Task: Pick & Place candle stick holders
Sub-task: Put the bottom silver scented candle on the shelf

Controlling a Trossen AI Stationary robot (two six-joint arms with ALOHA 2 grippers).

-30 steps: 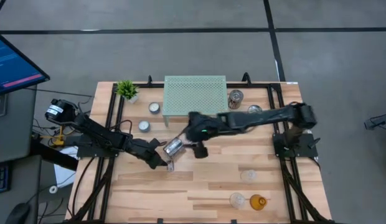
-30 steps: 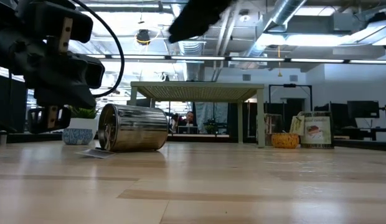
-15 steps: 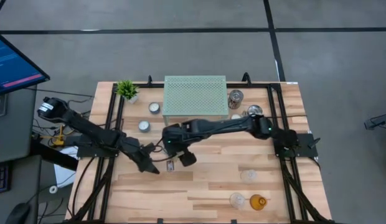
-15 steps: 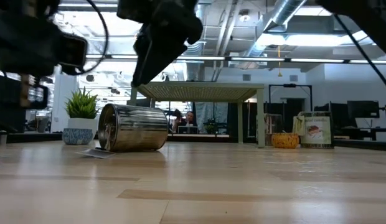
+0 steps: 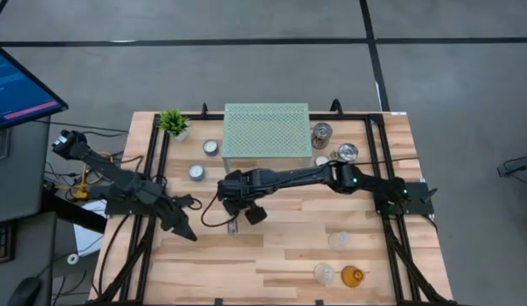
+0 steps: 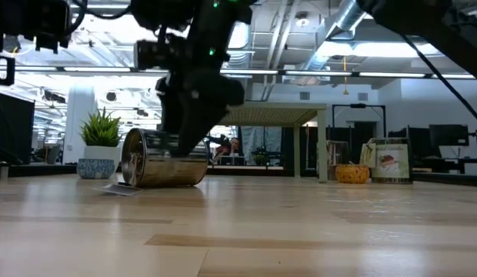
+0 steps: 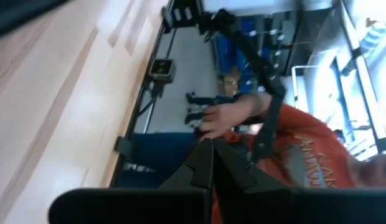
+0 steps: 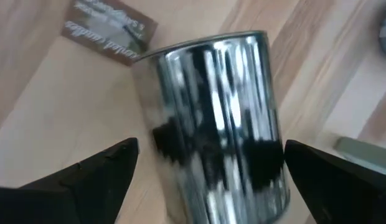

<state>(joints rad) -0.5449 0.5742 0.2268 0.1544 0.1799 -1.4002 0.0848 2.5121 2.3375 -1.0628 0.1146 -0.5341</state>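
Right gripper (image 8: 205,168) now lowered over toppled silvery jar (image 8: 218,118), fingers (image 8: 87,174) spread

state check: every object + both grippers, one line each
silvery jar: tipped on its side mid-table, between the right gripper's fingers, not gripped
right gripper: open, straddling that jar
left gripper: shut, empty, near the table's left edge
second silvery jar: upright beside the mesh stand
third silvery jar: upright
amber cup: upright, near edge
clear cups: upright
label card: flat on the table
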